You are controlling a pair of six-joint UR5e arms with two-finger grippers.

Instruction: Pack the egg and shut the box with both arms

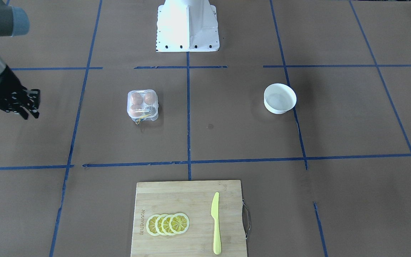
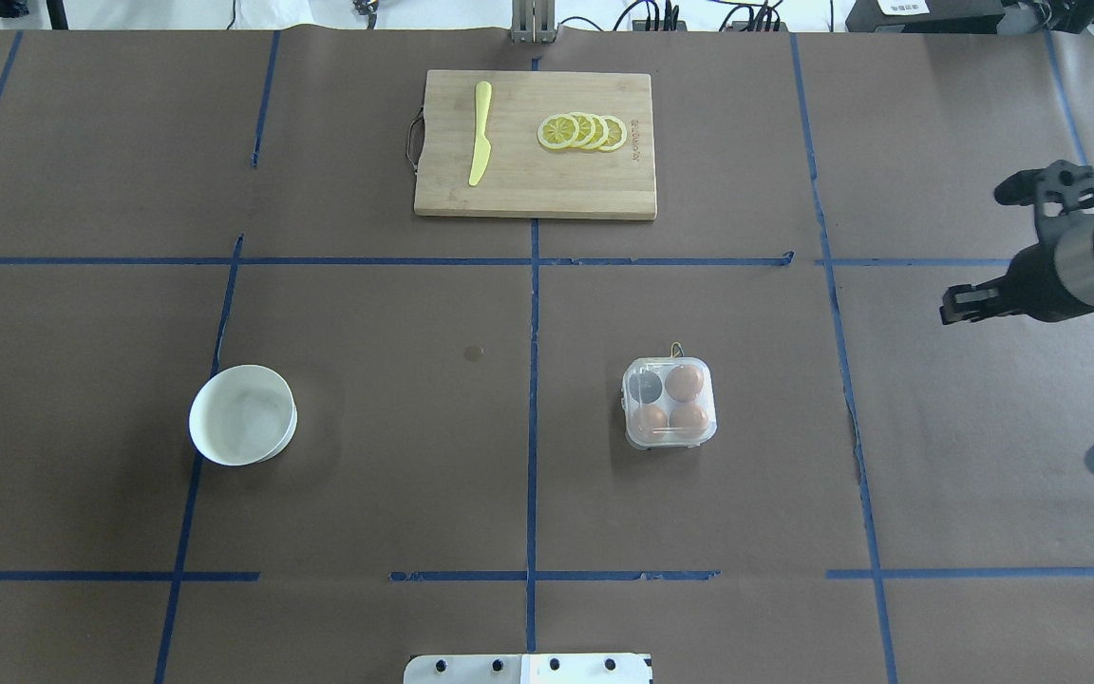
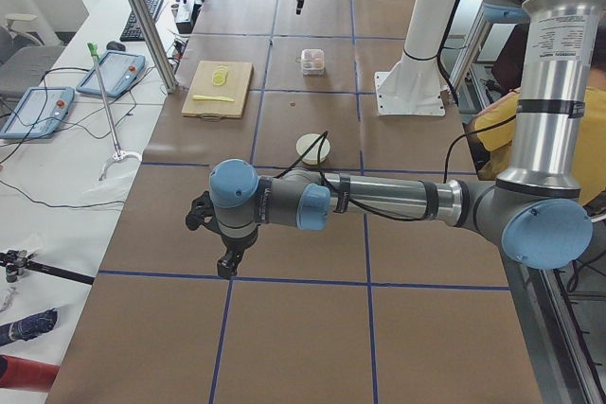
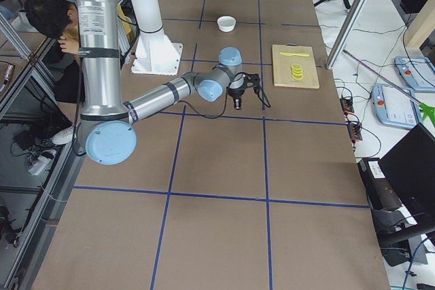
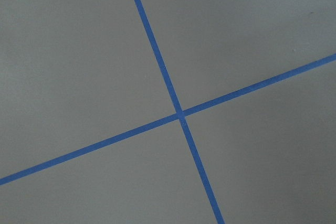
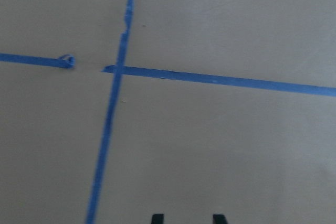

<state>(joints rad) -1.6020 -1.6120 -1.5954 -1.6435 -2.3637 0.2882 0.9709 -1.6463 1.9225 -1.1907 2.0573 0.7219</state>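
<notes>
The clear box (image 1: 142,105) stands on the brown table with its lid down. It holds three brown eggs (image 1: 137,99) in three cells, and the fourth cell looks dark in the overhead view. The box (image 2: 669,403) is right of centre there, with its yellowish string at the far side. My right gripper (image 1: 30,103) hovers well off to the box's side, also seen in the overhead view (image 2: 957,307). In the right wrist view its fingertips (image 6: 157,217) stand apart with nothing between them. My left gripper (image 3: 225,267) shows only in the exterior left view, far from the box, and I cannot tell whether it is open or closed.
A white bowl (image 1: 280,98) stands on the other side of the table from the box. A wooden cutting board (image 1: 177,200) with lemon slices (image 1: 168,224) and a yellow knife (image 1: 215,223) lies at the operators' edge. The white pedestal (image 1: 187,25) is at the robot's side.
</notes>
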